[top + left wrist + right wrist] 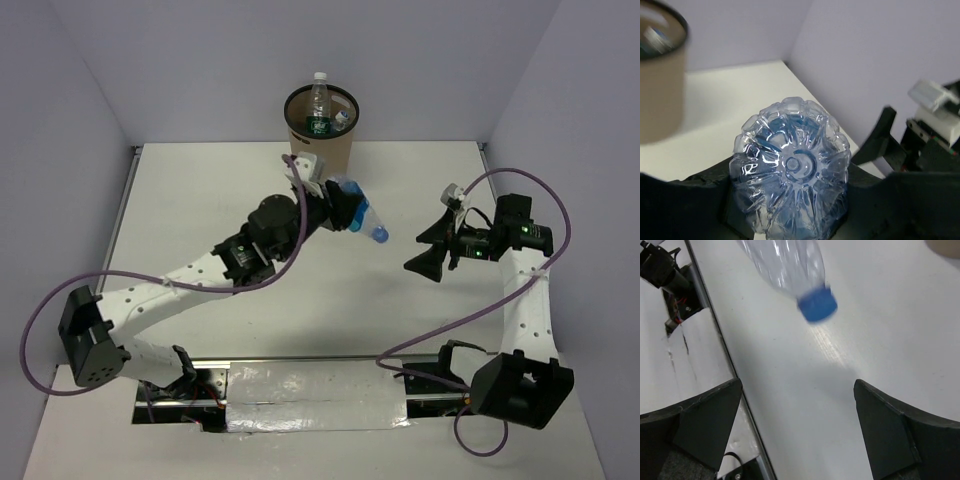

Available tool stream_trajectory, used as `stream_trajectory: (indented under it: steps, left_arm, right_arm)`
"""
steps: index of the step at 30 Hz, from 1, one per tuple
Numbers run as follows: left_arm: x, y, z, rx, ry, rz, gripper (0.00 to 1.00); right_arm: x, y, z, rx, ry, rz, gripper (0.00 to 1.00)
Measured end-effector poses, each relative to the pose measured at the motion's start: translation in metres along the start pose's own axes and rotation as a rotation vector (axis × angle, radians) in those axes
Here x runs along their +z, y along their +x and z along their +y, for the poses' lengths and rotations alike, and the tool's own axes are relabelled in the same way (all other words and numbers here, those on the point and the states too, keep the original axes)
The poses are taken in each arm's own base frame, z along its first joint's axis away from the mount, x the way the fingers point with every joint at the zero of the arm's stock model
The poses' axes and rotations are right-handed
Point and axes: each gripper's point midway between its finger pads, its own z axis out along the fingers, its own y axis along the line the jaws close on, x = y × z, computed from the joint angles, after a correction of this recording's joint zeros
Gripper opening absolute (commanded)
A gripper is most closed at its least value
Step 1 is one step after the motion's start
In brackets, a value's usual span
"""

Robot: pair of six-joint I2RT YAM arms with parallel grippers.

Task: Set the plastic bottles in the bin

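Closest of all, pressed right up to my left wrist camera, is the ribbed round base of a clear, blue-tinted plastic bottle (790,170), and my left claw (345,208) is clamped on its body from both sides. Beneath everything lies the broad white worktop (200,200), walled by pale lilac panels. At its far edge, against the back wall, stands the tall tan cylindrical bin with a thin black rim (320,150); in my left wrist view it sits blurred at the upper left. My left arm reaches diagonally across the worktop towards it, so the bottle I hold hangs in the air just in front of the bin's right side, tilted, with its blue cap (816,304) pointing down and towards my other arm. My right claw (432,248) hovers to the right of that cap, apart from it, fingers spread wide with only bare worktop between them. Inside the bin a clear bottle with a white cap and green label (320,100) stands upright, its neck above the rim, and a second white cap (342,118) shows beside it.
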Motion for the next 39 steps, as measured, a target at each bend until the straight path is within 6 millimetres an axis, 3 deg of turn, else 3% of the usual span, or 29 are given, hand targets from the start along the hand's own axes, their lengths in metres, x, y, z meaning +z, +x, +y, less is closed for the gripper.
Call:
stream_trajectory:
  steps: [3, 6, 9, 12, 14, 18, 23, 26, 29, 35, 37, 39]
  left_arm:
    - [-0.009, -0.059, 0.012, 0.046, -0.048, -0.112, 0.00]
    - [-0.012, -0.127, 0.036, 0.092, -0.133, -0.245, 0.00]
    - [-0.013, -0.180, 0.060, 0.138, -0.223, -0.353, 0.00]
    - [-0.004, -0.221, 0.074, 0.209, -0.315, -0.443, 0.00]
    - [0.010, -0.233, 0.080, 0.270, -0.361, -0.474, 0.00]
    - [0.056, -0.228, 0.102, 0.393, -0.442, -0.455, 0.00]
    - [0.118, -0.194, 0.152, 0.520, -0.554, -0.350, 0.00]
    - [0.141, -0.172, 0.176, 0.572, -0.601, -0.286, 0.00]
    - [0.150, -0.157, 0.195, 0.624, -0.640, -0.231, 0.00]
    - [0.154, -0.147, 0.206, 0.680, -0.661, -0.175, 0.00]
    - [0.155, -0.143, 0.208, 0.691, -0.658, -0.158, 0.05]
    - [0.157, -0.137, 0.211, 0.700, -0.650, -0.136, 0.22]
  right_arm:
    - [-0.006, 0.003, -0.008, 0.001, 0.012, -0.025, 1.00]
    - [-0.005, 0.013, -0.020, -0.007, -0.015, -0.031, 1.00]
    - [0.002, 0.028, -0.032, 0.015, -0.052, -0.030, 1.00]
    - [0.010, 0.050, -0.035, 0.054, -0.089, -0.025, 1.00]
    - [0.013, 0.062, -0.033, 0.070, -0.108, -0.023, 1.00]
    - [0.014, 0.066, -0.029, 0.041, -0.114, -0.026, 1.00]
    - [0.008, 0.059, -0.018, -0.070, -0.075, -0.039, 1.00]
    - [0.003, 0.054, -0.014, -0.121, -0.045, -0.050, 1.00]
    - [0.001, 0.053, -0.015, -0.132, -0.036, -0.057, 1.00]
    - [0.002, 0.055, -0.017, -0.116, -0.041, -0.057, 1.00]
    - [0.003, 0.056, -0.018, -0.113, -0.043, -0.057, 1.00]
    - [0.003, 0.057, -0.018, -0.112, -0.043, -0.057, 1.00]
